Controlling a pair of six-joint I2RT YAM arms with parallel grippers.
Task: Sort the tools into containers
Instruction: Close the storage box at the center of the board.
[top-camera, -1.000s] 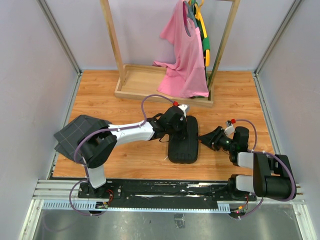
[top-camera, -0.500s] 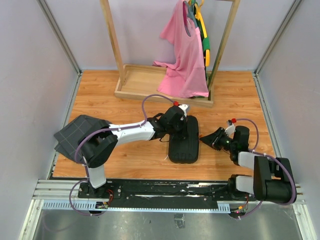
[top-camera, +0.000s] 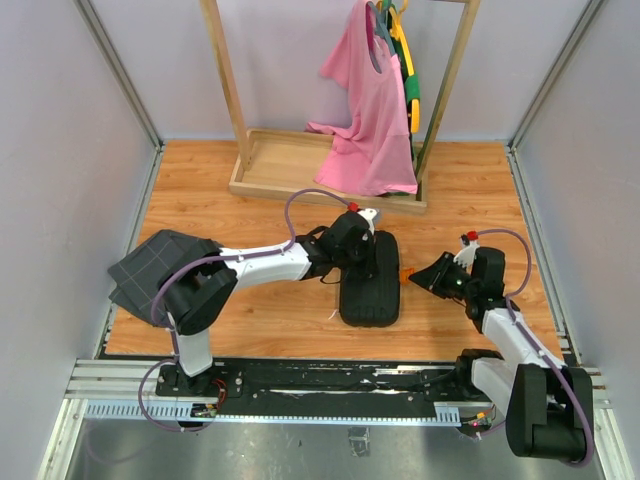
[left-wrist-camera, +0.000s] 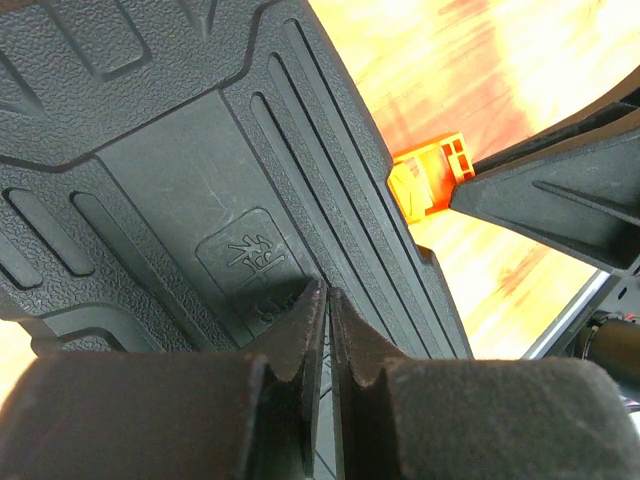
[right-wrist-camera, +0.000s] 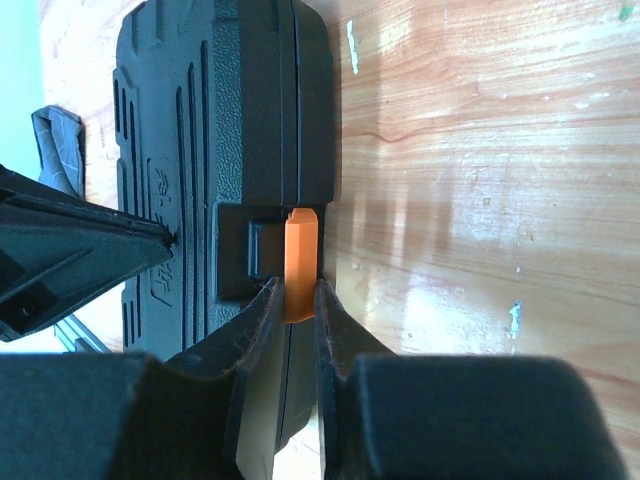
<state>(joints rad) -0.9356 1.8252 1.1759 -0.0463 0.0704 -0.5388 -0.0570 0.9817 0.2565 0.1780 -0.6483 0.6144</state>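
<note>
Right gripper (right-wrist-camera: 292, 295) has just narrowed from spread to pinching the orange latch (right-wrist-camera: 299, 262) of the shut tool case (top-camera: 368, 285) mid-table (top-camera: 200, 200), left gripper (left-wrist-camera: 325, 305) jaws pressed together on its top, so probably unlatching it, sorting still to come.

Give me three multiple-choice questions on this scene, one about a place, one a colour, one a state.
1. Where is the orange latch? A in the right hand's grip; B lying loose by itself; C out of sight.
2. What colour is the hanging T-shirt? A blue; B pink; C white.
3. How is the tool case? A wide open; B closed; C in two pieces.
Answers: A, the right hand pinches it; B, it is plainly pink; B, its halves meet with no gap.
</note>
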